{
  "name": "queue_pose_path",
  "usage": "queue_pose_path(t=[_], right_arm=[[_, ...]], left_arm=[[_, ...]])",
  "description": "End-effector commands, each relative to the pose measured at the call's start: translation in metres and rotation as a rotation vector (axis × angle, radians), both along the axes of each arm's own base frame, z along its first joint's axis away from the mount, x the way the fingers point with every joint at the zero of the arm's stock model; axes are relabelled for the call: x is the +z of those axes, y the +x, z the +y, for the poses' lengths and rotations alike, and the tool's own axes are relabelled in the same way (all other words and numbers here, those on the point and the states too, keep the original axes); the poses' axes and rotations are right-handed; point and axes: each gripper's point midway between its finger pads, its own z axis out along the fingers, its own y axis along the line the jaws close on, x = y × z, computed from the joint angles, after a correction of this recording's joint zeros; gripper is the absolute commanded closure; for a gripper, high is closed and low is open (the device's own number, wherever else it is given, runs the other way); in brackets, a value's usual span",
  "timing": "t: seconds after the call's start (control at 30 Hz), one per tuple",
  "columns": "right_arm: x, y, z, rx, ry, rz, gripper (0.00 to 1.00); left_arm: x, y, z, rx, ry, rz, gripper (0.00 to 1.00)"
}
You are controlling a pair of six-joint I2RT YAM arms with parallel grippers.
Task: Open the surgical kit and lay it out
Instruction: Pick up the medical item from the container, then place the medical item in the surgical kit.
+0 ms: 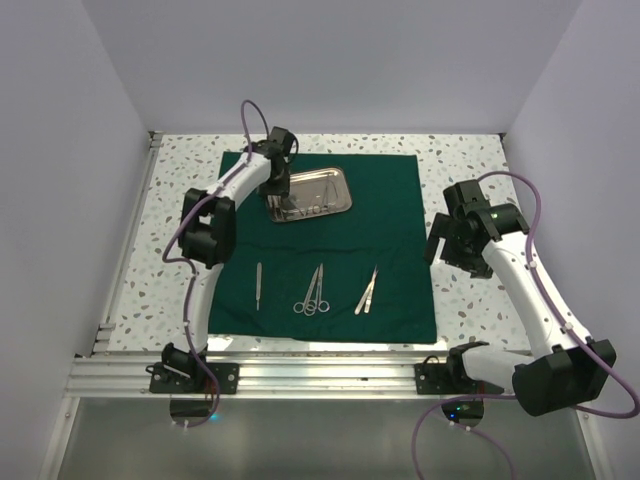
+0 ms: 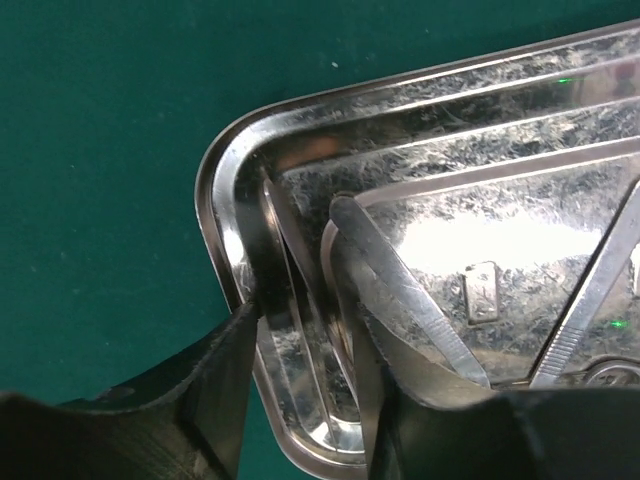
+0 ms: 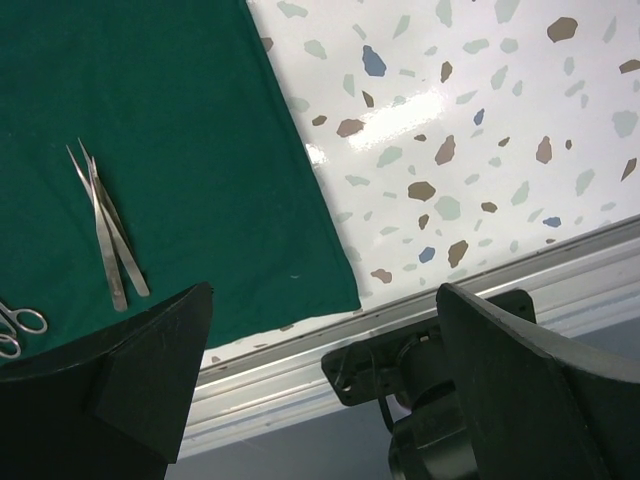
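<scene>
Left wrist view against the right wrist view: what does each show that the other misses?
Only left wrist: a corner of the steel tray with slim steel instruments inside, and the left gripper astride its rim. Only right wrist: tweezers and ring handles laid out, speckled table, rail, open right gripper. Both: the green drape.

My left gripper was positioned at the left end of the steel tray, upper centre, on the green drape. Scissors and tweezers lay lower centre. My right gripper hung at the drape's right edge.
</scene>
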Motion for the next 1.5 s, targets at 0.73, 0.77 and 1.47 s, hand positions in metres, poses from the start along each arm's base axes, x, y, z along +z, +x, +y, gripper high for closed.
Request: queue_pose_path(t=[0.73, 0.77, 1.47], right_arm=[[0.009, 0.013, 0.006, -0.001, 0.027, -0.054, 0.02], [0.01, 0.015, 0.006, -0.003, 0.032, -0.063, 0.02], [0.036, -0.023, -0.003, 0.031, 0.042, -0.142, 0.02]], left_arm=[[0.094, 0.018, -0.035, -0.124, -0.247, -0.167, 1.0], [0.112, 0.014, -0.044, -0.141, -0.258, -0.195, 1.0], [0.072, -0.221, -0.239, -0.367, -0.417, 0.005, 1.0]])
